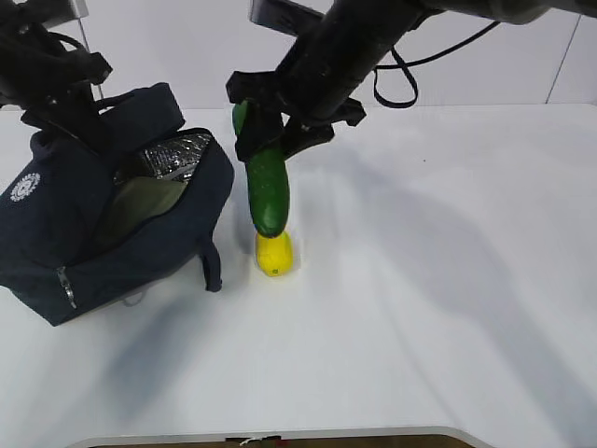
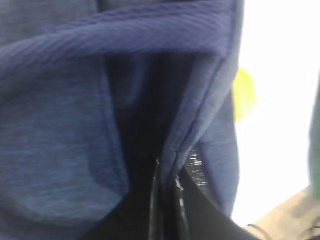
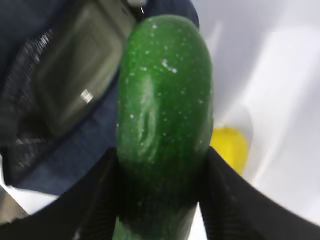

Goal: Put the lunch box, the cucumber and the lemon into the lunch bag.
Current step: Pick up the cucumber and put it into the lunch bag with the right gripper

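Note:
My right gripper [image 1: 268, 131] is shut on the dark green cucumber [image 1: 267, 182] and holds it upright in the air, its lower end just above the yellow lemon [image 1: 274, 253] on the table. In the right wrist view the fingers clamp the cucumber [image 3: 165, 115] from both sides [image 3: 160, 172], with the lemon [image 3: 230, 147] behind. The navy lunch bag [image 1: 56, 243] stands open at the left. The lunch box [image 1: 140, 210] lies inside with its sage-green lid [image 3: 75, 80] showing. My left gripper [image 1: 70, 117] pinches the bag's fabric [image 2: 60, 125] between its jaws [image 2: 167, 175].
The bag's silver lining [image 1: 182, 151] shows at its open mouth, which faces right toward the cucumber. A loop handle [image 1: 213, 266] hangs at the bag's front corner beside the lemon. The white table [image 1: 438, 280] stretches to the right and front.

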Controlling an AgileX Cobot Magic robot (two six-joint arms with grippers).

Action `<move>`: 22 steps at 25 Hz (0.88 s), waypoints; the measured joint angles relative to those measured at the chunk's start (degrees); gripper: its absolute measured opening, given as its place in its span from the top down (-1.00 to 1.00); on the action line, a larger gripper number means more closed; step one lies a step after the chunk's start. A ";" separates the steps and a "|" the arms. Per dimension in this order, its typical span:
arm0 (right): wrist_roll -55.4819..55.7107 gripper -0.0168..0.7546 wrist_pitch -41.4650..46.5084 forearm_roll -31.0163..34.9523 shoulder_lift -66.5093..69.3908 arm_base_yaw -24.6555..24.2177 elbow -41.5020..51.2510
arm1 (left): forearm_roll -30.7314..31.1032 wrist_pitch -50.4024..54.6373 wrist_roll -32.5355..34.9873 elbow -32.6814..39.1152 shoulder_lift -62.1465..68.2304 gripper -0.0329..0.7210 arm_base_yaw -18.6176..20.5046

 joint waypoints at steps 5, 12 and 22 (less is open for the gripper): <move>-1.16 0.04 -7.70 7.09 0.00 0.00 0.00 | -1.65 0.00 -0.11 0.00 0.00 0.95 0.00; -6.66 0.04 -10.76 19.02 2.55 0.00 0.00 | -5.99 0.00 -0.11 0.00 0.00 0.95 0.10; -10.26 0.04 -7.97 32.19 8.37 0.00 0.00 | -6.30 0.00 -0.11 0.00 0.02 0.95 0.09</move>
